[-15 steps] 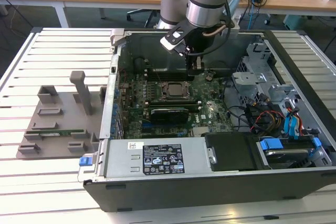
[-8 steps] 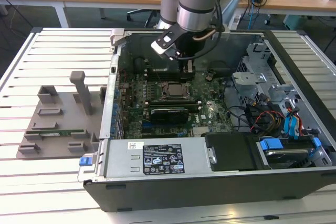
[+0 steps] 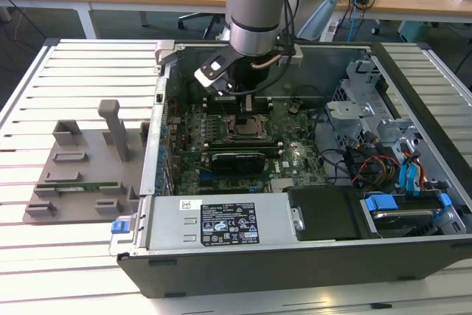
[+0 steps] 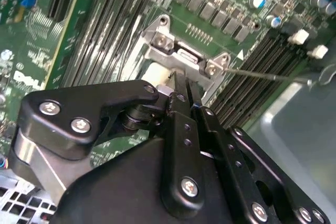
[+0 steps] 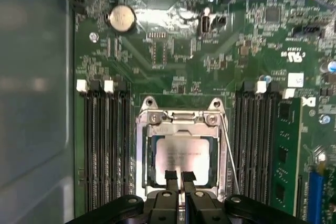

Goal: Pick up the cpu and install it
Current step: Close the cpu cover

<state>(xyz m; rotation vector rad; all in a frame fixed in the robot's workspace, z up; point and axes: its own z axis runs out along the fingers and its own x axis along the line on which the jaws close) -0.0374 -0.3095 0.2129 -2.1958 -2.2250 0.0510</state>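
Plainly, one cpu sits in one socket, one claw closed at its edge.

Exterior view high (wide); both wrist views near socket.

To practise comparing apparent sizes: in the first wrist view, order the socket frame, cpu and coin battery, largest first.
1. socket frame
2. cpu
3. coin battery
Same board, so nearness hardly matters.
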